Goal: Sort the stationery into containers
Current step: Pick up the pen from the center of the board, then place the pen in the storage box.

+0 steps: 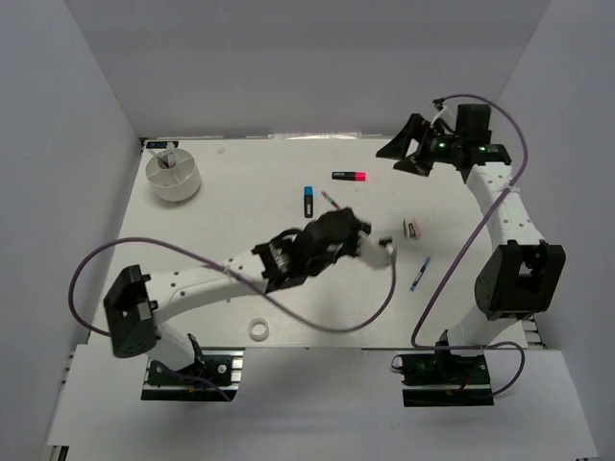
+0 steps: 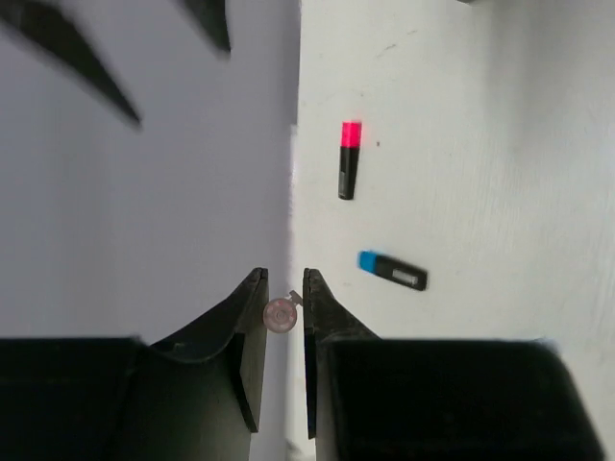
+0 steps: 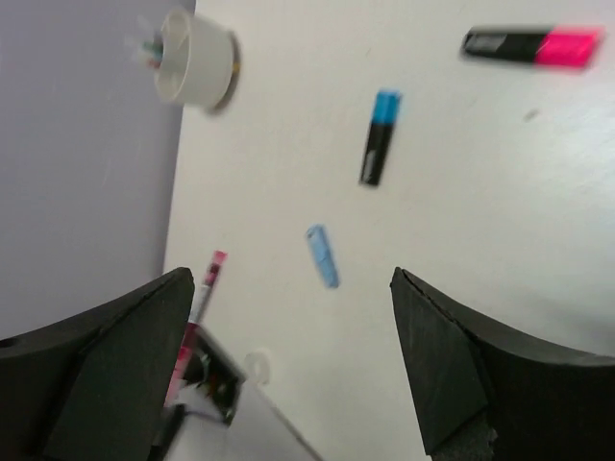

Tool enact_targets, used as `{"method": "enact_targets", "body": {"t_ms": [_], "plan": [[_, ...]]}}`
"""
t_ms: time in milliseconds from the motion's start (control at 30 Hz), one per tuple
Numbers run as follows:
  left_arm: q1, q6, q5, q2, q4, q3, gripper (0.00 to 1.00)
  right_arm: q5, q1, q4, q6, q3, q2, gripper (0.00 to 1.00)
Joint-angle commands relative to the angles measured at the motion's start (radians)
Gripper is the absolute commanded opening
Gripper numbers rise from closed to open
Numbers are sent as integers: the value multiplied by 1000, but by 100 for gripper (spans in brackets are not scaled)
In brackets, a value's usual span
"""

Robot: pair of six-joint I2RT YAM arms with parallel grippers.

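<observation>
White plastic, the tub (image 1: 174,178) sits at the far left corner of the bench (image 1: 221,226) with a few thin pens poking out of it. The left gripper (image 2: 284,293) is pinched on a thin red pen (image 1: 332,201) (seen end-on from its own wrist camera) near the middle of the bench, just beside the blue-ended marker (image 1: 308,200). The pink-ended marker (image 1: 349,176) lies a little further back. At the far right, the right gripper (image 3: 291,276) hangs with jaws spread wide, nothing between them. A blue pen (image 1: 420,274) and the tape ring (image 1: 258,329) lie loose nearer the arms.
</observation>
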Motion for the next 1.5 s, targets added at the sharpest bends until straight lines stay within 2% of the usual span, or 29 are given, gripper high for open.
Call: {"method": "enact_targets", "body": {"t_ms": [0,67,100,167,200,233,267,300,333,433,500,533,600,633,733,867,1000,1167,1300,1467], "plan": [[103,-482,-122,86,-270,345,0,35,-69,-10,-180,91,-8,89],[211,-587,-78,163,-344,459,0,1,-118,-8,-206,110,-10,88],[255,-682,-65,192,-414,582,0,-38,-128,-10,-202,111,-10,84],[356,-776,-1,308,-499,735,0,-62,-170,-4,-185,81,-25,74],[467,-864,25,351,-581,896,0,-71,-181,1,-165,64,-36,69],[528,-911,60,431,-618,978,0,-77,-207,0,-156,49,-42,64],[586,-951,93,465,-651,1052,0,-91,-214,0,-151,35,-47,64],[694,-1024,146,494,-695,1121,0,-137,-234,-3,-143,14,-47,65],[746,-1056,177,514,-700,1190,0,-161,-244,-3,-130,4,-47,73],[893,-1116,252,514,-672,1194,0,-211,-274,7,-138,-22,-56,82],[965,-1184,332,501,-671,1188,0,-205,-280,-5,-181,-17,-67,84],[1041,-1205,364,487,-659,1173,0,-194,-280,-34,-230,-16,-70,86],[1120,-1242,486,394,-532,1020,0,-175,-282,-46,-261,-23,-87,86],[1173,-1238,510,346,-402,866,0,-178,-280,-60,-286,-25,-93,86],[1212,-1215,547,246,-301,752,0,-194,-279,-80,-313,-42,-102,87],[1267,-1251,516,326,-413,849,0,-224,-277,-83,-320,-73,-103,86],[1320,-1261,473,320,-347,794,0,-232,-279,-97,-329,-56,-93,85],[1353,-1230,429,366,-390,837,0,-258,-279,-86,-320,-76,-79,85],[1373,-1201,412,339,-292,752,0,-257,-276,-66,-303,-94,-80,86],[1393,-1178,417,414,-317,794,0,-251,-274,-74,-306,-89,-79,86]]}}
